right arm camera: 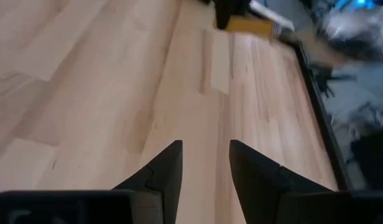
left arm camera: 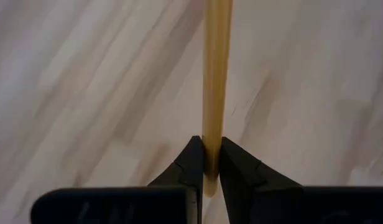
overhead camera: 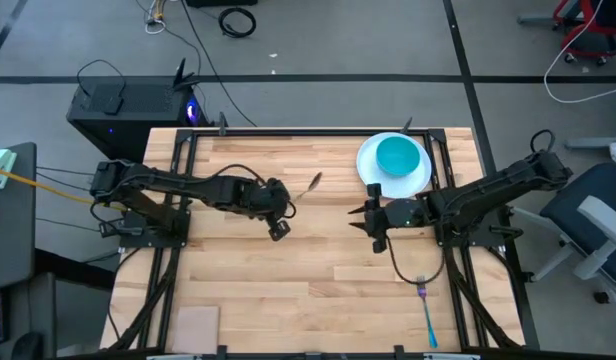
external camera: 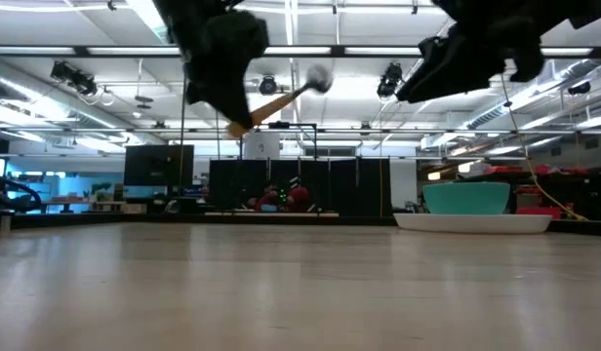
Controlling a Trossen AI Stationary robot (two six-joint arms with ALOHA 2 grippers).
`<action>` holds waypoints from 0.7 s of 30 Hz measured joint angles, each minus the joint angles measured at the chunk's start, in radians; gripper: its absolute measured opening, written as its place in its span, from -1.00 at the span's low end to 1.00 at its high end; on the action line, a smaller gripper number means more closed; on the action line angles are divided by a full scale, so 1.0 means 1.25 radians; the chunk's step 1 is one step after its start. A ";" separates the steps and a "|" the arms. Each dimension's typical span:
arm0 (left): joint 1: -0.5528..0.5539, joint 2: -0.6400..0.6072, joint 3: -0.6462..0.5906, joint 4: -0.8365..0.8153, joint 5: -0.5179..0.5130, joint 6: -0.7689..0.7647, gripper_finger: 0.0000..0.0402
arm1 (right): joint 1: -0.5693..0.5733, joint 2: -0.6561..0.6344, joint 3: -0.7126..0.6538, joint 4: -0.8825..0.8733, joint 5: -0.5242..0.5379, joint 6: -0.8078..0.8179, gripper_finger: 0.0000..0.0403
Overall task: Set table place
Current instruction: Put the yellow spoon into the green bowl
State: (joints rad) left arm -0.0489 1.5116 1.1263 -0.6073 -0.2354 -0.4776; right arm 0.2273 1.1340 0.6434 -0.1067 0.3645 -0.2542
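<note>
My left gripper (overhead camera: 284, 205) is over the middle of the table (overhead camera: 318, 290), shut on the orange-handled spoon (overhead camera: 310, 185), whose metal bowl (external camera: 318, 78) points up and toward the far right, well above the wood. The teal bowl (overhead camera: 399, 156) sits in the round white plate (overhead camera: 420, 180) at the table's far right. The blue-handled fork (overhead camera: 428, 315) lies flat near the front right edge. My right gripper (overhead camera: 360, 220) hangs open and empty above the wood, in front of the plate. My left gripper pinches the spoon's orange handle (left arm camera: 211, 140) near its free end between its two fingers (left arm camera: 191, 163). The handle runs on upward from the fingertips, crosswise to the fingers. The spoon is lifted clear of the table, slanting upward toward its metal bowl in the low view.
A tan rectangular pad (overhead camera: 196, 328) lies at the table's near left corner. Black metal rails (overhead camera: 466, 290) run along the table's sides and under both arms. A black box (overhead camera: 128, 105) stands beyond the far left corner. Bare wood lies between the grippers.
</note>
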 joint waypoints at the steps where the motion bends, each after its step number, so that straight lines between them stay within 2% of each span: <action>1: 0.000 0.000 0.000 0.031 -0.001 0.024 -0.81 | -0.008 0.011 0.000 0.021 0.000 0.016 -0.31; 7: -0.001 0.000 0.000 0.143 -0.001 0.140 -0.81 | -0.051 0.029 0.001 0.075 0.000 0.103 -0.31; 10: 0.003 0.000 0.000 0.154 -0.001 0.135 -0.81 | -0.067 0.029 0.001 0.076 0.000 0.116 -0.31; 21: 0.012 0.000 0.000 0.105 0.002 0.016 -0.81 | -0.066 0.026 0.001 0.079 -0.030 -0.068 -0.31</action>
State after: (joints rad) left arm -0.0333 1.5120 1.1264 -0.4764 -0.2329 -0.4579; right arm 0.1442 1.1661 0.6452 -0.0081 0.3271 -0.3387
